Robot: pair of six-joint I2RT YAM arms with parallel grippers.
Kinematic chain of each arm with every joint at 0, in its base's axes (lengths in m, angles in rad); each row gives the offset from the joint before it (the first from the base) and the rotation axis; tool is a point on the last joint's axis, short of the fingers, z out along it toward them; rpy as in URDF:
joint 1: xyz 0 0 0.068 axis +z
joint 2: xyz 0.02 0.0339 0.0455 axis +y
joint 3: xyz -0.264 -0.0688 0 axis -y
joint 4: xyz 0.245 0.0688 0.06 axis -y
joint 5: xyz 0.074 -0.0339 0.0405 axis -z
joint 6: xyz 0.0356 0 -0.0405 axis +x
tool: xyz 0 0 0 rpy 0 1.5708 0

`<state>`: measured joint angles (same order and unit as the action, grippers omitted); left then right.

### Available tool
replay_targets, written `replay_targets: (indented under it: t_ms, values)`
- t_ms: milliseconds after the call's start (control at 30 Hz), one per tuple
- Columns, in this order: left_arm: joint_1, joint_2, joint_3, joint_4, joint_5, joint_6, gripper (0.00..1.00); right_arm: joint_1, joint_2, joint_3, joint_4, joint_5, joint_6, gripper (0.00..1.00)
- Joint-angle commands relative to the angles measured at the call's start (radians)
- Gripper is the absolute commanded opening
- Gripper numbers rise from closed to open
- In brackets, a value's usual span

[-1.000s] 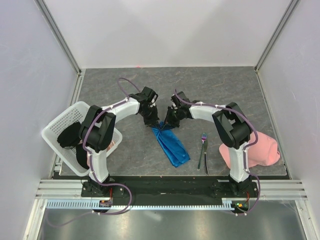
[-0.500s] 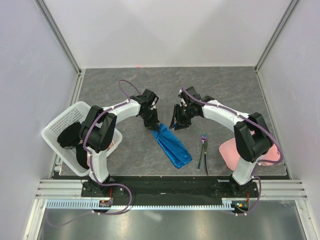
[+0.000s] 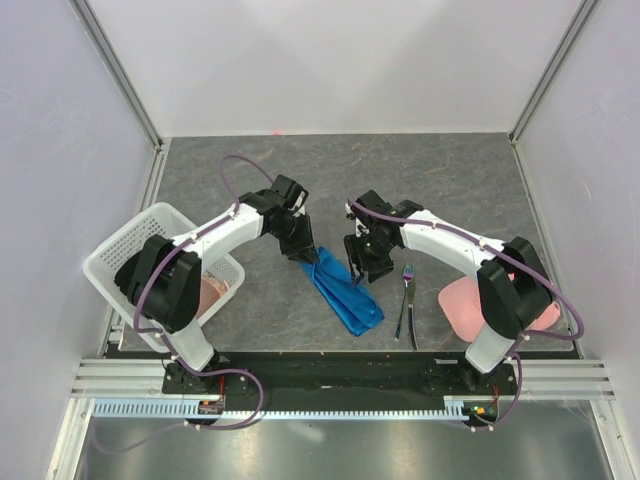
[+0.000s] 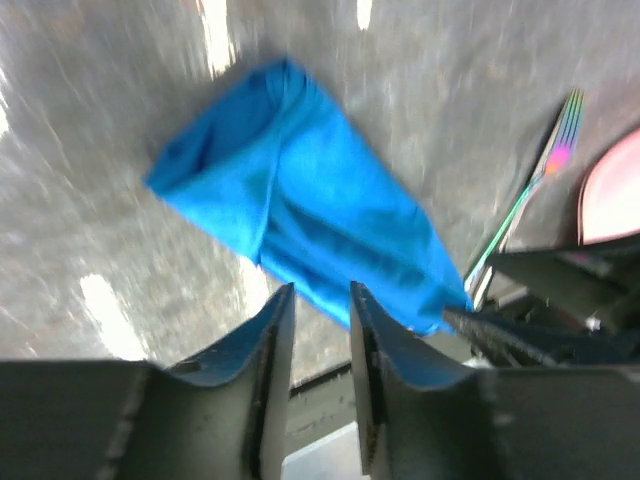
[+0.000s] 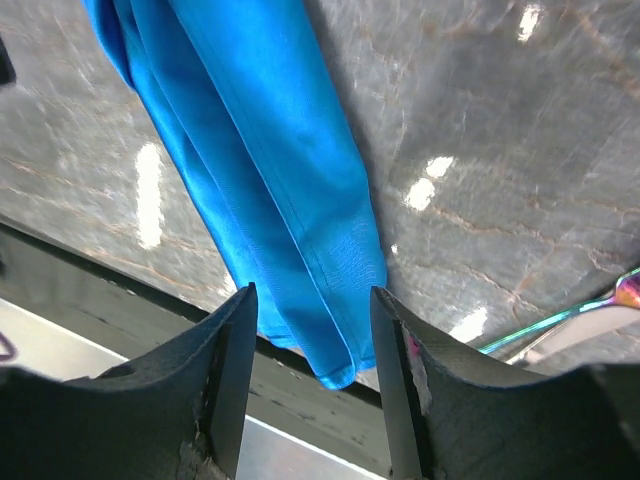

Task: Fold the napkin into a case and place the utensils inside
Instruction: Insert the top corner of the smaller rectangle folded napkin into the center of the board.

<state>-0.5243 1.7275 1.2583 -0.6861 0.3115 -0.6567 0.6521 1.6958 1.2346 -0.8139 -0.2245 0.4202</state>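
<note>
left pincer [image 4: 320, 300]: narrowly parted, empty, at strip's far end | right pincer [image 5: 312, 300]: wide, empty, over strip | bright blue folded cloth strip [image 3: 342, 290]: flat on grey surface [image 3: 450, 180] | iridescent metal fork and knife [image 3: 403, 300]: near strip's right

Blue case [image 5: 270, 180] below the parted end effector [image 5: 312, 292]

A: Can you read any words or numbers here?
B: No. The blue napkin [image 3: 345, 295] is plain, and the white basket [image 3: 118, 245] shows no writing.
</note>
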Motion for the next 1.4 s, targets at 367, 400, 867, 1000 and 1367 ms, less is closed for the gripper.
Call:
replay_targets:
  t_ms: [367,400,867,1000,1367]
  values:
    - [-0.141,-0.031,-0.223,0.166,0.12,-0.179,0.09,0.043,-0.042,-0.084,-0.004,0.051,-0.07,0.4]
    - [-0.154,-0.025,-0.23,0.172,0.113,-0.184,0.09,0.046,-0.041,-0.092,0.001,0.05,-0.072,0.37]
    - [-0.22,0.053,-0.321,0.273,0.069,-0.277,0.07,0.13,-0.012,-0.087,0.024,0.014,0.041,0.03]
    - [-0.229,0.047,-0.326,0.301,0.049,-0.294,0.07,0.159,0.005,-0.11,0.048,0.011,0.095,0.0]
    - [-0.237,-0.012,-0.35,0.27,0.035,-0.301,0.06,0.202,0.044,-0.179,0.097,0.086,0.177,0.0]
